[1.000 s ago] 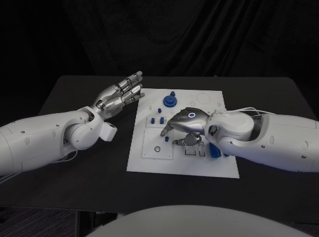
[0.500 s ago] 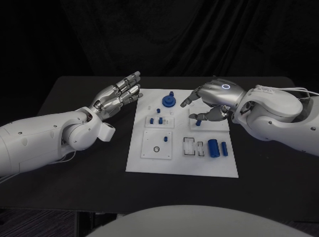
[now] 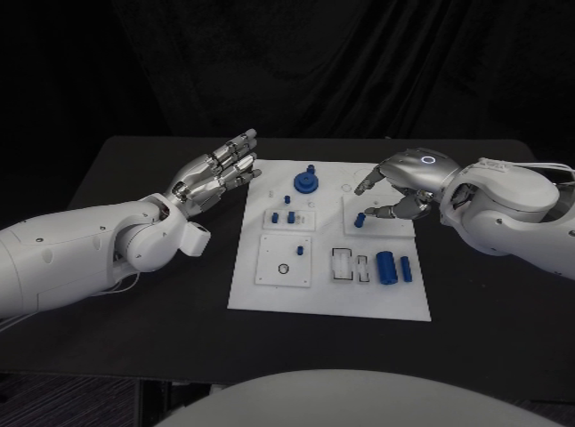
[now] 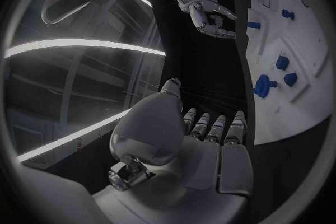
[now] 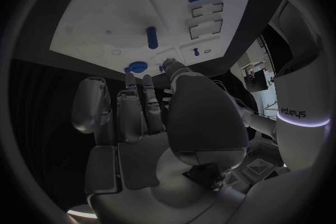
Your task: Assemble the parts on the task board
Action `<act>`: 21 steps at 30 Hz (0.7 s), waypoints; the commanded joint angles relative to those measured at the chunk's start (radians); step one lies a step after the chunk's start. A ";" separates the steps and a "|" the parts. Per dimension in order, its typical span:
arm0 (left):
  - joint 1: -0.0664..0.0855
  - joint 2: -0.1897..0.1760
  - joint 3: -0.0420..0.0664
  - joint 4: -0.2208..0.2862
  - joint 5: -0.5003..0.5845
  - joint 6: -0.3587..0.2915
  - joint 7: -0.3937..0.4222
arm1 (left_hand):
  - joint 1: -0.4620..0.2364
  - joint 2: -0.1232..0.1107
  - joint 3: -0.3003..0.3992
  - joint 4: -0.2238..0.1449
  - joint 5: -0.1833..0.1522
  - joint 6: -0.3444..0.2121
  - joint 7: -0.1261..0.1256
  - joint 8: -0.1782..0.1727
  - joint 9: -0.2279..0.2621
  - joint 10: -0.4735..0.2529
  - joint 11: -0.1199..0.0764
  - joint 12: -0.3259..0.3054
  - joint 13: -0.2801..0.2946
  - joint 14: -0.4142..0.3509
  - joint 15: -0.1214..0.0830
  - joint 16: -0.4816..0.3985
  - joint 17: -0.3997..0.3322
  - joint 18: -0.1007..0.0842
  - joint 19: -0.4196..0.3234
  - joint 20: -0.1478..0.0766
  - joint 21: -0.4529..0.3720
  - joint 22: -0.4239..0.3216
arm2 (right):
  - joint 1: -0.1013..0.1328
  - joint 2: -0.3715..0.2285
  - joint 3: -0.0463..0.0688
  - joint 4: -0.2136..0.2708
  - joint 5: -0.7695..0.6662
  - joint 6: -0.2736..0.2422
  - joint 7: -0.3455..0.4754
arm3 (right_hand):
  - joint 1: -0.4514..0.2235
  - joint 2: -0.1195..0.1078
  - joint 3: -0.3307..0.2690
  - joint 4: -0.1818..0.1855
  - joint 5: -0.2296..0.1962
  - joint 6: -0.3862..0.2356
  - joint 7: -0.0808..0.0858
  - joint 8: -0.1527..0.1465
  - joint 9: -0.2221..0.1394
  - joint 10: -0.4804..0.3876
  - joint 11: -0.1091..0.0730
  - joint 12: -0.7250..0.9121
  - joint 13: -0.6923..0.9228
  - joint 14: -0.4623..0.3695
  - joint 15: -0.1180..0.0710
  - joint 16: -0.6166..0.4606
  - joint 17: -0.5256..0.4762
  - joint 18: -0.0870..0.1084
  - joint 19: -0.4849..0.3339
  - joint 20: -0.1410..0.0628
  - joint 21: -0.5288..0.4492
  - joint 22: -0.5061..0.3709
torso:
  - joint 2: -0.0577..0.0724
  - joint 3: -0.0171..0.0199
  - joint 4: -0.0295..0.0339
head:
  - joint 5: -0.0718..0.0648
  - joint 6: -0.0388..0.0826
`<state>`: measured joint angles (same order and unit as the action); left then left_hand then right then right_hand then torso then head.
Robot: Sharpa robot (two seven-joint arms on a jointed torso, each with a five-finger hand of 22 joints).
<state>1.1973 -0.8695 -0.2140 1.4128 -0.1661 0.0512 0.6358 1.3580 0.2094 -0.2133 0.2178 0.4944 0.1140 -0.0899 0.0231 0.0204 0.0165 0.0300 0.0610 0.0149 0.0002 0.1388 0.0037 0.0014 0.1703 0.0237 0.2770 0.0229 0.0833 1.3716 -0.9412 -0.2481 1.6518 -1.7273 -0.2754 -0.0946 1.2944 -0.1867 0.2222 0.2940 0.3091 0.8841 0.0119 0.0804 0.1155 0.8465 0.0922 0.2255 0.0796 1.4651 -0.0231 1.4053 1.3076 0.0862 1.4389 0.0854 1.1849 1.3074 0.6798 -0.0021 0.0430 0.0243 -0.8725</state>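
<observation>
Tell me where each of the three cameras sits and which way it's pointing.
Head view: on the robot's head, looking down at the task board; both arms show.
Left wrist view: behind the left robot hand, facing the board's edge.
Right wrist view: behind the right robot hand, looking onto the board.
All three share the board; head and left wrist views share the right robot hand.

One word reads, in part: small dark lettering on a white arm casing [image 5: 299,112] in the right wrist view, just above a glowing band; the letters look like "sharpa" upside down, not sure of them. No print legible on the task board [image 3: 328,294], its blue parts, or the bench [image 3: 133,329]. No numbers or signs.
</observation>
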 commanded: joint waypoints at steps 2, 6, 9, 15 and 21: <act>-0.002 -0.003 0.001 0.005 0.000 -0.005 0.024 | -0.001 0.007 -0.003 -0.008 0.003 -0.035 -0.050 -0.010 -0.007 0.001 -0.032 -0.009 -0.002 0.000 -0.020 -0.004 -0.001 0.010 0.002 -0.015 -0.006 -0.003 | -0.014 0.006 0.001 -0.010 -0.011 0.023 -0.013 | -0.002 0.006 -0.001 -0.003 0.005 -0.001 0.016 -0.001 -0.004 0.018 0.000 -0.002 -0.003 0.041 0.006 0.002 0.020 -0.013 0.005 0.003 0.001 0.167 | 0.001 0.0007 0.0042 | -0.003 0.000; -0.003 -0.003 0.001 0.006 0.000 -0.014 0.033 | -0.055 0.011 -0.032 0.064 -0.072 -0.039 -0.068 -0.010 -0.007 0.003 -0.038 -0.014 -0.003 0.000 -0.024 -0.004 -0.001 0.008 -0.005 -0.024 -0.010 -0.020 | -0.027 0.014 0.001 -0.017 -0.011 0.035 -0.007 | 0.002 0.010 0.003 -0.003 0.004 -0.002 0.027 -0.004 -0.007 0.031 0.000 -0.002 -0.005 0.041 0.006 0.001 0.019 -0.013 0.005 0.003 0.001 0.167 | 0.000 0.0009 0.0039 | -0.001 0.000; -0.003 -0.003 0.001 0.005 0.000 -0.016 0.036 | -0.133 0.030 -0.064 0.085 -0.205 -0.037 -0.064 -0.009 -0.006 0.002 -0.035 -0.017 -0.003 0.000 -0.023 -0.004 -0.001 0.008 -0.006 -0.025 -0.010 -0.025 | -0.037 0.021 0.001 -0.023 -0.011 0.039 -0.003 | 0.003 0.012 0.004 -0.004 0.003 -0.004 0.039 -0.007 -0.010 0.043 0.000 -0.001 -0.005 0.041 0.006 0.000 0.019 -0.013 0.005 0.004 0.001 0.167 | 0.002 0.0019 0.0044 | 0.000 0.000; -0.003 -0.004 0.001 0.005 0.000 -0.018 0.039 | -0.302 0.066 -0.143 0.075 -0.448 -0.030 -0.040 -0.008 -0.005 0.002 -0.028 -0.023 -0.003 0.000 -0.023 -0.004 -0.001 0.008 -0.008 -0.030 -0.011 -0.033 | -0.050 0.034 0.001 -0.037 -0.011 0.046 0.003 | 0.004 0.014 0.006 -0.005 0.003 -0.008 0.047 -0.010 -0.013 0.052 -0.001 -0.001 -0.006 0.041 0.006 0.000 0.017 -0.012 0.005 0.004 0.000 0.167 | 0.002 0.0004 0.0036 | 0.001 0.000; -0.003 -0.006 0.001 0.005 0.000 -0.018 0.040 | -0.416 0.086 -0.154 0.078 -0.448 -0.021 -0.023 -0.006 -0.003 0.002 -0.027 -0.027 -0.004 0.000 -0.021 -0.004 -0.001 0.008 -0.009 -0.033 -0.013 -0.040 | -0.058 0.043 0.001 -0.049 -0.011 0.051 0.005 | 0.023 0.024 0.017 -0.012 0.002 0.000 0.061 -0.008 -0.017 0.071 -0.002 -0.004 -0.008 0.041 0.005 -0.002 0.016 -0.012 0.004 0.004 0.000 0.166 | 0.003 0.0005 0.0038 | 0.000 0.000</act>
<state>1.1965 -0.8753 -0.2141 1.4164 -0.1660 0.0360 0.6499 0.9513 0.2958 -0.3703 0.2952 0.0489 0.0931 -0.1176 0.0166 0.0163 0.0181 0.0000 0.0377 0.0130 0.0004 0.1213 0.0036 0.0010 0.1703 0.0167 0.2519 0.0138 0.0443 1.3157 -0.8985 -0.2482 1.6047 -1.7308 -0.2351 -0.0874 1.3134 -0.1677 0.2347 0.2813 0.3091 0.8855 0.0637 0.0763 0.0994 0.9124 0.0902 0.2255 0.0730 1.4651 -0.0231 1.4052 1.3076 0.0862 1.4386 0.0856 1.1849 1.3074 0.6820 -0.0013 0.0469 0.0247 -0.8725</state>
